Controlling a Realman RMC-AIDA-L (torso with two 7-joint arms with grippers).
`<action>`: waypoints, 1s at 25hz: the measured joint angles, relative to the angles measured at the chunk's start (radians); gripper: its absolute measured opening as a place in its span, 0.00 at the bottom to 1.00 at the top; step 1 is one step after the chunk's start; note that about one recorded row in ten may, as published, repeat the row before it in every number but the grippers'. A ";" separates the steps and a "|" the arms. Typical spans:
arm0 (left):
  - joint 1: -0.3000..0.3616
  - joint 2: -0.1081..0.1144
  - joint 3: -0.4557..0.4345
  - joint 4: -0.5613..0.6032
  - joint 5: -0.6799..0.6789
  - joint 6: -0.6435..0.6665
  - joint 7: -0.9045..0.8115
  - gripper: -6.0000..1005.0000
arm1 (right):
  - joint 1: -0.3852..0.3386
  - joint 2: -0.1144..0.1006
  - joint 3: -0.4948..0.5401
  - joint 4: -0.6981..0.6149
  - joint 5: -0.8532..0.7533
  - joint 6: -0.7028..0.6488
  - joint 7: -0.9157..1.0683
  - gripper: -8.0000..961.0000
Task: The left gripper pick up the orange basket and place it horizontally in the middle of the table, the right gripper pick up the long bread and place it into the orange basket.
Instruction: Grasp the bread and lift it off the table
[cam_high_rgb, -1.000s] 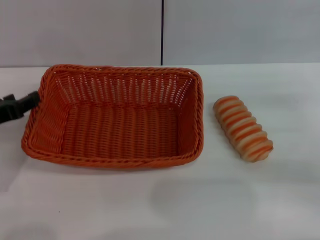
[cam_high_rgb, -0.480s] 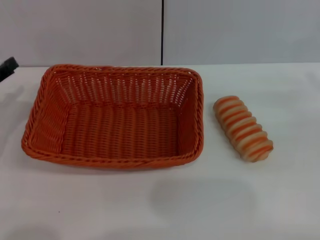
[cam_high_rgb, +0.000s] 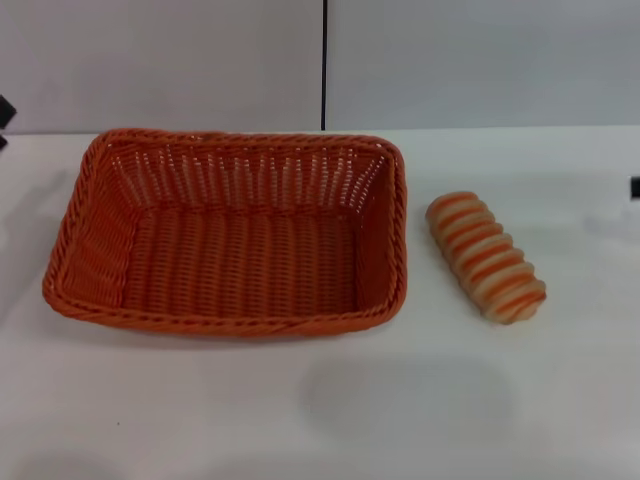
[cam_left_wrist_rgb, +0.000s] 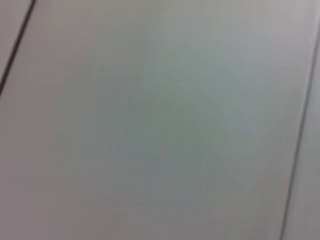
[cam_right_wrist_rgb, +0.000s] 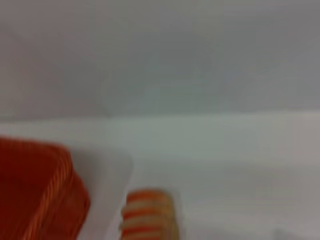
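The orange basket (cam_high_rgb: 230, 232) lies lengthwise on the white table (cam_high_rgb: 320, 410), left of centre, with nothing inside it. To its right the long bread (cam_high_rgb: 487, 256) lies on the table, angled, apart from the basket. Of my left gripper (cam_high_rgb: 4, 114) only a black sliver shows at the left edge, well clear of the basket. My right gripper (cam_high_rgb: 635, 187) is a small black bit at the right edge, right of the bread. The right wrist view shows a corner of the basket (cam_right_wrist_rgb: 35, 197) and one end of the bread (cam_right_wrist_rgb: 147, 216). The left wrist view shows only wall.
A grey panelled wall (cam_high_rgb: 480, 60) with a dark vertical seam (cam_high_rgb: 324, 60) stands behind the table's far edge. White tabletop stretches in front of the basket and around the bread.
My left gripper has drawn away from the basket's left rim, up and to the left, nearly out of view. A black bit of the right gripper has appeared at the right edge. Basket and bread have not moved.
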 joint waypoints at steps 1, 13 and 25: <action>0.001 0.000 0.000 -0.015 -0.001 0.012 0.023 0.75 | 0.022 0.000 -0.015 0.005 -0.034 -0.014 0.011 0.59; 0.008 0.001 -0.016 -0.112 -0.005 0.065 0.119 0.75 | 0.141 0.033 -0.204 0.231 -0.077 0.106 0.028 0.58; 0.011 0.002 -0.027 -0.115 -0.006 0.072 0.119 0.75 | 0.164 0.078 -0.211 0.330 -0.073 0.226 -0.001 0.58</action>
